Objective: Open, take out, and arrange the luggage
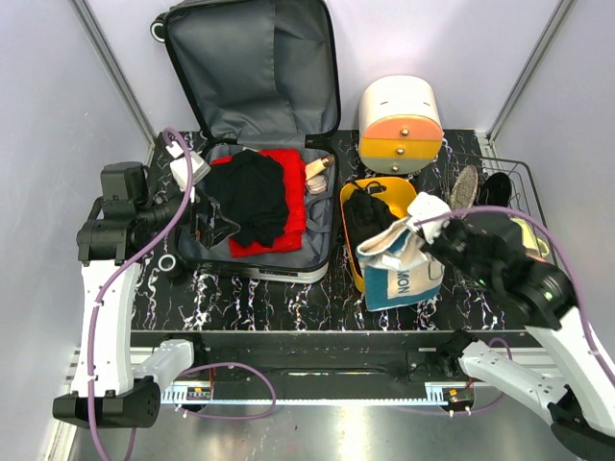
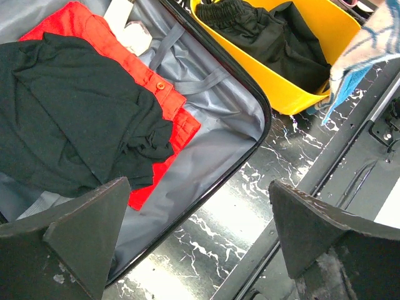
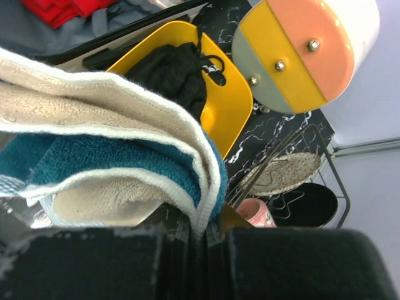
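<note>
One luggage (image 1: 258, 86) lies open at 11 o'clock on my bench (image 1: 288, 298), holding a red garment (image 1: 288, 206) and a black garment (image 1: 252, 197). My left gripper (image 1: 219, 227) hovers at its 8 o'clock, jaws apart. At its 3 o'clock my right gripper (image 1: 434, 235) has its jaws clamped on a towel (image 1: 404, 264) over the yellow tray (image 1: 402, 189).

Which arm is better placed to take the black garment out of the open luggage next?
Probably the left. The left gripper is open and empty, right at the edge of the black garment inside the luggage. The right gripper is shut on a towel by the yellow tray.
</note>
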